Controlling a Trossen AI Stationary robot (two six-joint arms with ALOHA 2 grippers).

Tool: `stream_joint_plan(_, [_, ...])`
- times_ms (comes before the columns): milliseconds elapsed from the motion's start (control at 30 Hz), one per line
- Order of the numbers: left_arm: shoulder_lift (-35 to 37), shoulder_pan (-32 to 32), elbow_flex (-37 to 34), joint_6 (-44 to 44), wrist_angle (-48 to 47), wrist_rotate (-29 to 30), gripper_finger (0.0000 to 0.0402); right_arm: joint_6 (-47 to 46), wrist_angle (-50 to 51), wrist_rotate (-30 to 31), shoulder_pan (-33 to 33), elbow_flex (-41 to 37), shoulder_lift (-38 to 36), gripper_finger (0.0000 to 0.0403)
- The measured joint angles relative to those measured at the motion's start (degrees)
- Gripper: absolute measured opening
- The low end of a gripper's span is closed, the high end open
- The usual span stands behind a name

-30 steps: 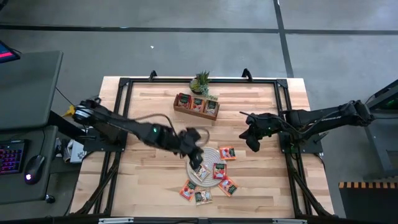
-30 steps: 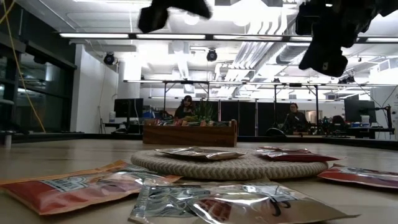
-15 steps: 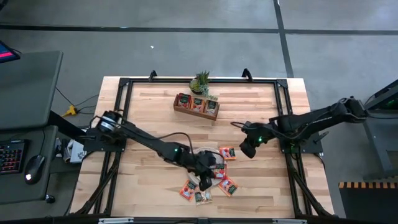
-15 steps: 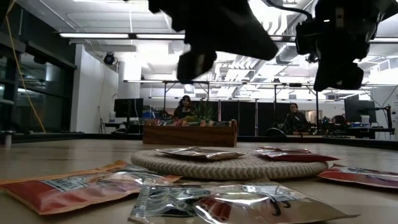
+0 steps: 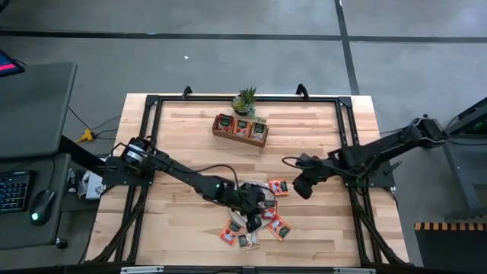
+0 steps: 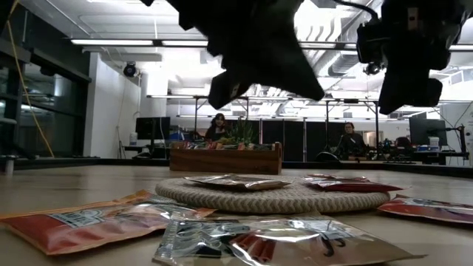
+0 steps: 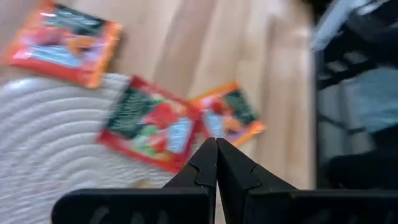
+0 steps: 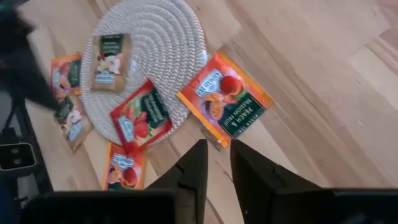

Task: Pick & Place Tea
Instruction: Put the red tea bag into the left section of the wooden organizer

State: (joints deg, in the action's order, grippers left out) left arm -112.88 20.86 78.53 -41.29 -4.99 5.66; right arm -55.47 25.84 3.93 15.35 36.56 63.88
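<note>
Left claw [image 5: 255, 213] clenched, nothing between its fingers, low over the round mat [image 5: 245, 192] among the tea sachets [image 5: 268, 209]. Right claw [image 5: 299, 185] hovers just beside the mat's right edge, fingers parted by a narrow gap, empty, aimed at the orange sachet [image 8: 225, 100] lying half off the mat on the desk [image 5: 183, 144]. Tea is scattered: a few sachets on the mat, several more on the desk at the near side [image 5: 240, 236], some already standing in the wooden tray [image 5: 240, 129] at the far side by the small plant [image 5: 246, 99].

Risks, as I judge them:
- both claws work the same small patch, so the arms may collide
- sachets are flat and slick; a narrow gap may slide over one instead of pinching it
- overlapping sachets mean 2 could lift at once
- a clenched left claw could shove sachets off the mat
</note>
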Motion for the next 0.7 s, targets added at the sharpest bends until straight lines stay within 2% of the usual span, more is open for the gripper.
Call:
stream_joint_plan(67, [0.0,0.1,1.2,2.8,-4.0,2.0,0.0000,0.0,-0.6,1.3,1.1,0.0,-0.1,0.0073])
stream_joint_plan(233, [-2.3,0.2,6.9,10.3,-11.4,2.4,0.0000,-1.6,-0.4,4.6,4.5,0.0,-0.1,0.0085])
stream_joint_plan(367, [-6.9,0.2,15.9,16.0,-17.7,0.8,0.0000,-4.6,-3.2,7.7,8.3,-2.6,-0.5,0.0091])
stream_joint_plan(467, [-11.1,0.2,23.1,18.2,-29.0,3.0,0.0000,-8.7,-8.9,8.9,10.9,-6.9,-0.8,0.0095])
stream_joint_plan(567, [-15.2,-0.3,29.3,21.3,-31.6,2.3,0.0000,-11.2,-16.3,9.8,12.7,-10.6,-1.1,0.0095])
stream_joint_plan(700, [-17.1,-0.4,33.5,23.0,-34.3,0.6,0.0000,-12.7,-22.9,9.9,13.3,-14.0,-1.2,0.0095])
